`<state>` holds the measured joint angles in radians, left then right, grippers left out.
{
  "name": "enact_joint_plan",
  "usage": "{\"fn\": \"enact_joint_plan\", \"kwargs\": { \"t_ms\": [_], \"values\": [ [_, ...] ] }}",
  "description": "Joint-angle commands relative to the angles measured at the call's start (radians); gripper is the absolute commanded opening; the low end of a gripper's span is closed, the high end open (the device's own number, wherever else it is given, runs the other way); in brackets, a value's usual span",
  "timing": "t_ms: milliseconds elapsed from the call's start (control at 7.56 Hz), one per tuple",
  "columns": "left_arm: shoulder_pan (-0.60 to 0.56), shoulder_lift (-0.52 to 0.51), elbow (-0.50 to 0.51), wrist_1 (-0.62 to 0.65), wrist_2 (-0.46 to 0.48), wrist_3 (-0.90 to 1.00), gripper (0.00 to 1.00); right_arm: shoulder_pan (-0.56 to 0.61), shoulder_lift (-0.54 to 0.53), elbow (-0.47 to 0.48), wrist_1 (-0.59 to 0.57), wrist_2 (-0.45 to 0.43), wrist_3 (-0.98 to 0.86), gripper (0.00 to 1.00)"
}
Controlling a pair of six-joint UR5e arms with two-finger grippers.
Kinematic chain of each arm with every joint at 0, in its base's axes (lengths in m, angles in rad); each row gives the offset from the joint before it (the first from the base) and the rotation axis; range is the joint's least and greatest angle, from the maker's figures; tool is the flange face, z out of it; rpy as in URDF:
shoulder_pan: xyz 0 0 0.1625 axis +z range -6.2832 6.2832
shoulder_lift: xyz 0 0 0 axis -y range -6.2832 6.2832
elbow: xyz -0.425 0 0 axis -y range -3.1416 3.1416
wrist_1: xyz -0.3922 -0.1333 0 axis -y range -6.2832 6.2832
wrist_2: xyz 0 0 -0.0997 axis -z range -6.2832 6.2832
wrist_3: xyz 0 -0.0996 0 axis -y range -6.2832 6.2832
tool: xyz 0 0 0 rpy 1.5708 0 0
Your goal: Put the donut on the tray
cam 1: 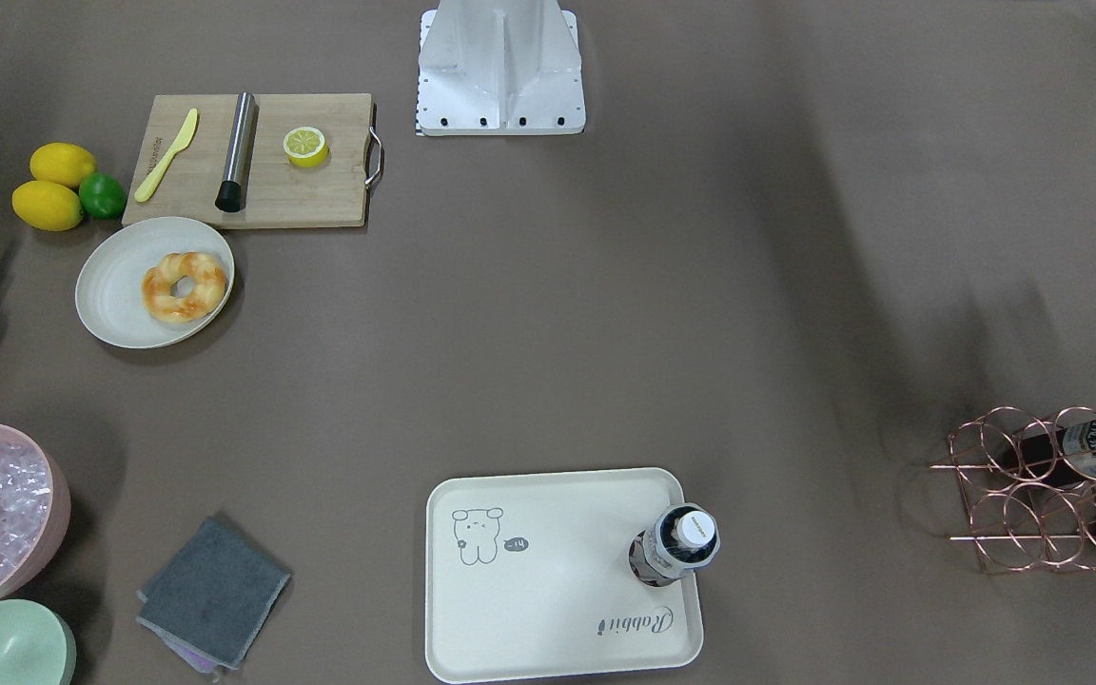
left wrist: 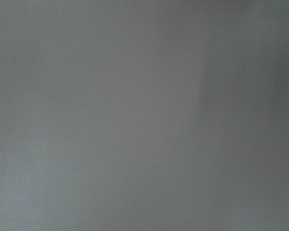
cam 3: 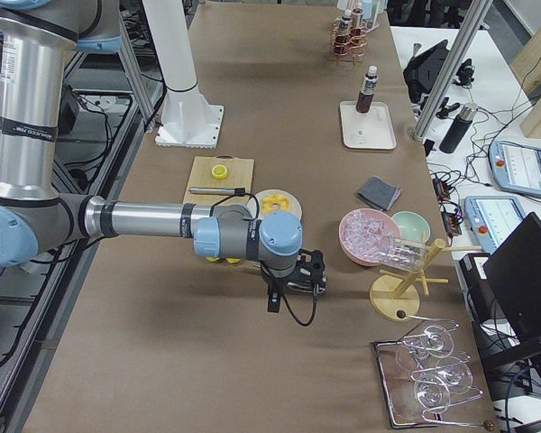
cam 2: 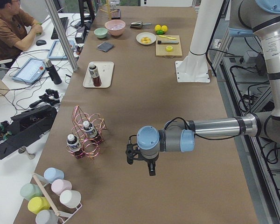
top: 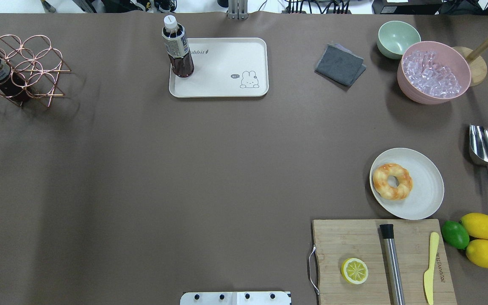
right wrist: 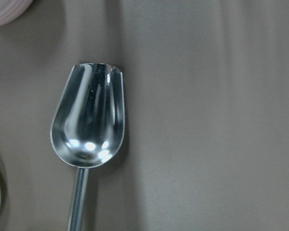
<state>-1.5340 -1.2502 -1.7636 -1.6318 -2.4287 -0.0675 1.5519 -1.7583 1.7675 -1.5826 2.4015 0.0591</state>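
The donut (top: pixel 392 181) lies flat on the round off-white plate (top: pixel 430 186), towards the plate's edge nearer the table's middle, with no gripper touching it. Well apart from the plate, on the operators' side of the table, is the tray (top: pixel 223 67). It carries a grey cartoon animal with a small speech bubble, and the front-facing view shows its script "Rabbit" clearly, while in the overhead view a bottle (top: pixel 178 51) standing upright in the tray's corner partly covers that word. The bottle's label is too small to read. Just beside the plate, on the robot's side, the wooden cutting board (top: pixel 354 241) holds a lemon half (top: pixel 354 270), a steel rod (top: pixel 392 262) and a yellow knife (top: pixel 430 267). The print along the board's edge is not legible. A steel scoop (right wrist: pixel 89 120) lies near the plate, and the right wrist view shows it from directly above. Only the side views show the grippers clearly: the right gripper (cam 3: pixel 274 298) hangs over the table near the plate, the left gripper (cam 2: pixel 150 167) well apart from the plate at the table's other end. I cannot tell how far the fingers of either are spread, and neither holds anything. The left wrist view shows only bare brown table cover (left wrist: pixel 144 115).
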Motion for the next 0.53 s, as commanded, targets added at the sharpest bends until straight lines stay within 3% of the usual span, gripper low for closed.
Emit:
{"fn": "enact_joint_plan", "kwargs": {
  "t_ms": [0, 397],
  "values": [
    [0.0, 0.002, 0.004, 0.001, 0.002, 0.0, 0.98, -0.146, 0.003, 0.105, 0.025, 0.008, 0.25, 1.0],
    [0.0, -0.005, 0.004, 0.001, 0.0, 0.0, 0.98, -0.395, 0.019, 0.066, 0.472, -0.031, 0.786, 1.0]
  ]
}}
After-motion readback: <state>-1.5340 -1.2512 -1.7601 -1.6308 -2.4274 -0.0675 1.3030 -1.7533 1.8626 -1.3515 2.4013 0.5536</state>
